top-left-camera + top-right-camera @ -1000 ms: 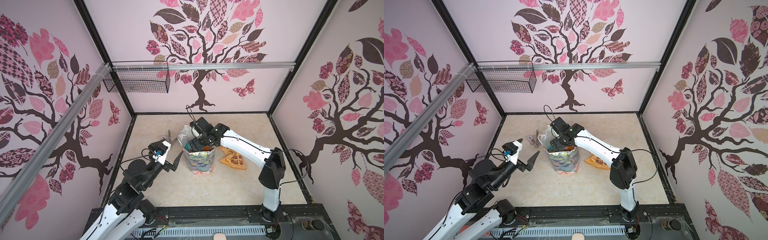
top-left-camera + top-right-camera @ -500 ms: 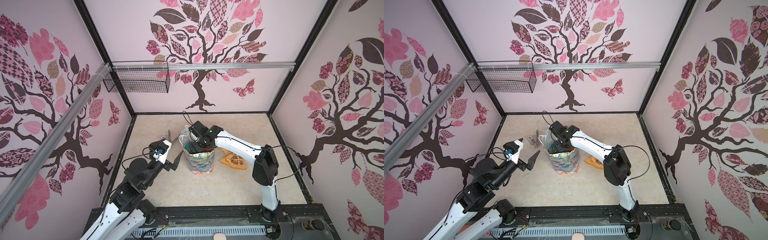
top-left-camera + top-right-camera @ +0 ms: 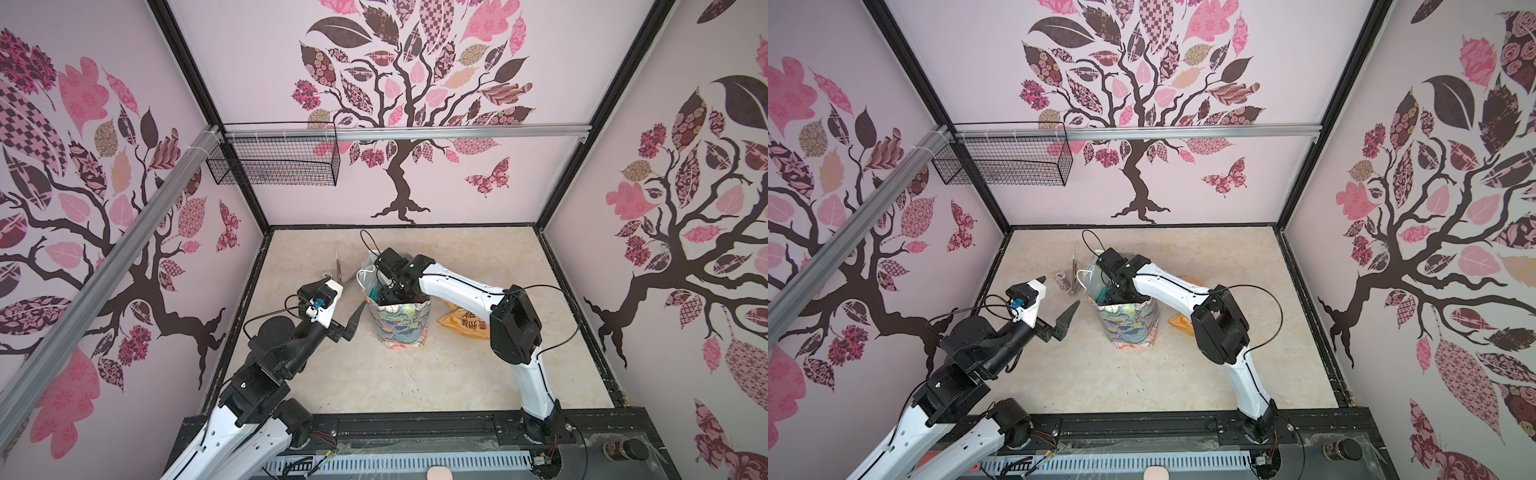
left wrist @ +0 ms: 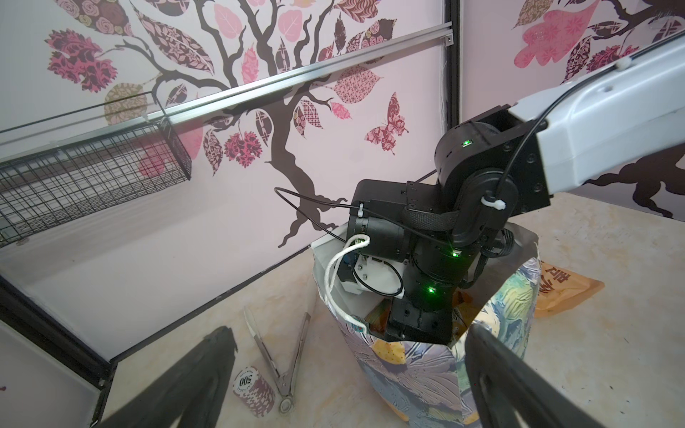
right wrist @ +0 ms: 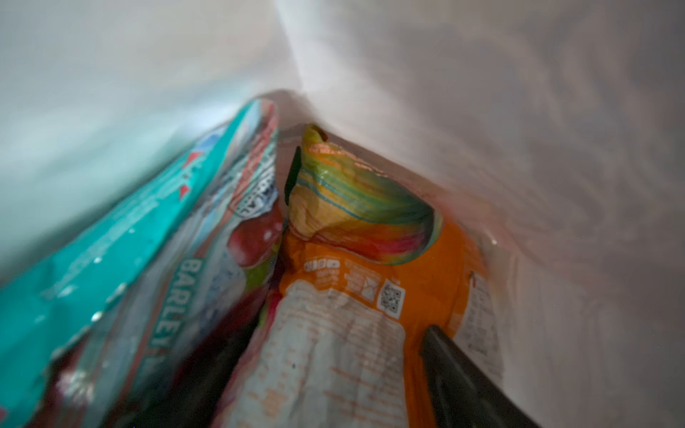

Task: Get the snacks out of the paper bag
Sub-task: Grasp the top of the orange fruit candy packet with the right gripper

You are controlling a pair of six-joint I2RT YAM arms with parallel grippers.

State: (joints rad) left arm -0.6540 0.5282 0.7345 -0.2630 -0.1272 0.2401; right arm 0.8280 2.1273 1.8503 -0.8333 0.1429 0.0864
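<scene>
Snacks crowd the bottom of the paper bag (image 3: 401, 328). In the right wrist view a teal-red packet (image 5: 148, 259) leans against an orange-white packet (image 5: 352, 315), with a green-yellow packet (image 5: 352, 207) crumpled behind them against the bag's white inner wall. The right gripper (image 5: 326, 355) reaches deep into the bag, with one dark finger (image 5: 456, 363) beside the orange-white packet. Whether it pinches anything cannot be told. The arm's wrist fills the bag's mouth, and a white cord handle (image 4: 337, 274) loops over it.

A large orange packet (image 3: 465, 326) lies flat on the tabletop (image 3: 374, 382), just beside the upright bag on its right. On the bag's left the left gripper (image 3: 1059, 291) hovers near it with fingers spread wide, holding nothing. Beyond it lie metal tongs (image 4: 281, 363) and a small stack of chips (image 4: 254, 385), close together.

The surface is pale marbled beige. Pink walls (image 3: 399, 124) with dark tree decals enclose it, and a black wire basket (image 3: 274, 166) hangs from a rail.
</scene>
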